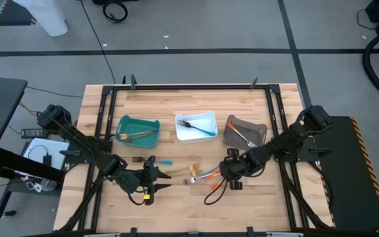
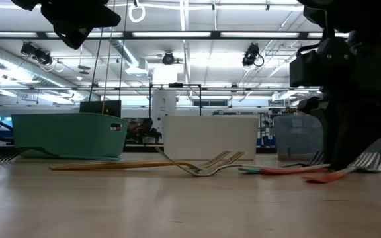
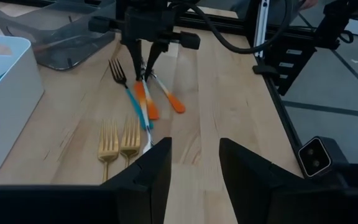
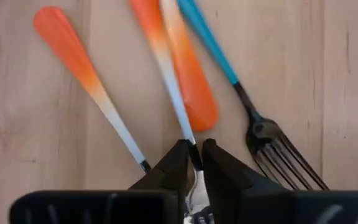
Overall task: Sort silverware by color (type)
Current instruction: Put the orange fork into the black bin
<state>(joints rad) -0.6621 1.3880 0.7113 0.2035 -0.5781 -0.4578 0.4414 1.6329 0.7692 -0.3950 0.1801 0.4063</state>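
Several pieces of silverware lie flat on the wooden table: two gold forks (image 3: 118, 140), a blue-handled fork (image 4: 229, 74) and three orange-handled pieces (image 4: 73, 56). Another blue-handled piece (image 1: 164, 161) lies nearer the teal bin. My right gripper (image 4: 193, 163) stands over the orange and blue cluster (image 1: 209, 175), shut on one orange-handled piece. My left gripper (image 3: 194, 165) is open and hovers just left of the gold forks (image 1: 188, 172), touching nothing. My right gripper pinches one orange-handled piece at its thin metal neck (image 4: 191, 148), just past the white end of the handle. The fingers (image 3: 146, 65) come from above, pointing down, and lie across the piece. Its orange handle (image 4: 151, 31) crosses another orange handle; whether it is lifted I cannot tell.
Three bins stand in a row beyond the silverware: teal (image 1: 139, 130) with gold pieces, white (image 1: 206, 118) with a blue-handled fork, grey (image 1: 258, 128) with a piece inside. Black frame rails (image 1: 278, 118) run along the table's sides. Bare wood lies toward the near edge.
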